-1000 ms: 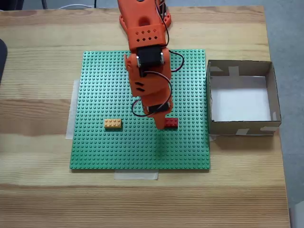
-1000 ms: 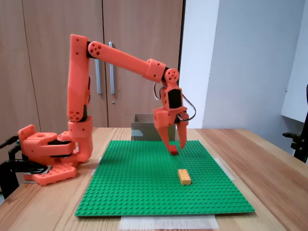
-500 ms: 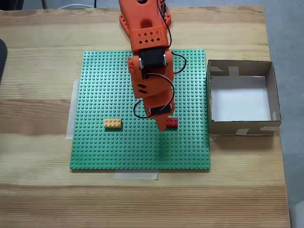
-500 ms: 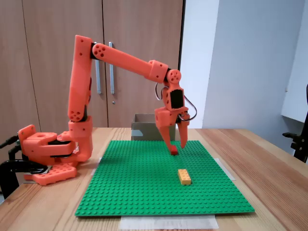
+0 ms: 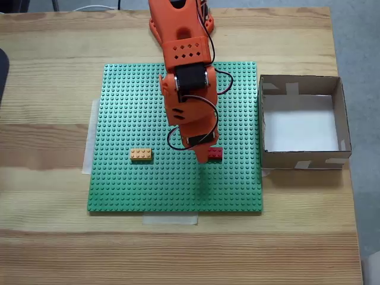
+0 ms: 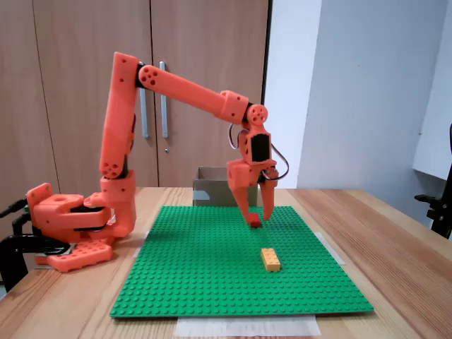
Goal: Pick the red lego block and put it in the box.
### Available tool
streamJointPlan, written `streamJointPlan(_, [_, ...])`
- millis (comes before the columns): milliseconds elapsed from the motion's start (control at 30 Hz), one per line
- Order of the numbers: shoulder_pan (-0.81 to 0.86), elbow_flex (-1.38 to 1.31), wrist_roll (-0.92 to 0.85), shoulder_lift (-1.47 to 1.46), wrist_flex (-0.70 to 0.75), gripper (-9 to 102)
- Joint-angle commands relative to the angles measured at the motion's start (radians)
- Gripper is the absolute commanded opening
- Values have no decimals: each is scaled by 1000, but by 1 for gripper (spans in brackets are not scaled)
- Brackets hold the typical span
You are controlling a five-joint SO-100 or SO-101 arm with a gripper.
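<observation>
The red lego block (image 5: pixel 215 153) lies on the green baseplate (image 5: pixel 130 107), its left end hidden under my orange gripper (image 5: pixel 205 155). From the side, the gripper (image 6: pixel 260 215) hangs nose-down with its jaws apart, open. One fingertip (image 6: pixel 251 217) reaches down to the red lego block (image 6: pixel 255 223), while the other finger stays a little above the plate beside it. The box (image 5: pixel 301 159), brown cardboard with a white floor, stands off the plate's right edge in the top-down fixed view. In the side view the box (image 6: pixel 210 191) sits behind the gripper.
A yellow-orange brick (image 5: pixel 141 154) rests on the plate to the left of the gripper in the top-down view, nearer the camera (image 6: pixel 270 258) in the side view. The arm's base (image 6: pixel 67 226) stands at the table's far edge. Wooden table surrounds the baseplate (image 6: pixel 212 275).
The arm has leaned slightly further forward and the gripper has shifted a touch toward the red block. Both bricks stay where they were.
</observation>
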Motion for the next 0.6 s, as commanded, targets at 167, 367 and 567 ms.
streamJointPlan(167, [-2,-43,29,0,-3,17])
streamJointPlan(367, [-6,-44,41,0,8,17])
streamJointPlan(567, [-8,-43,38,0,8,17])
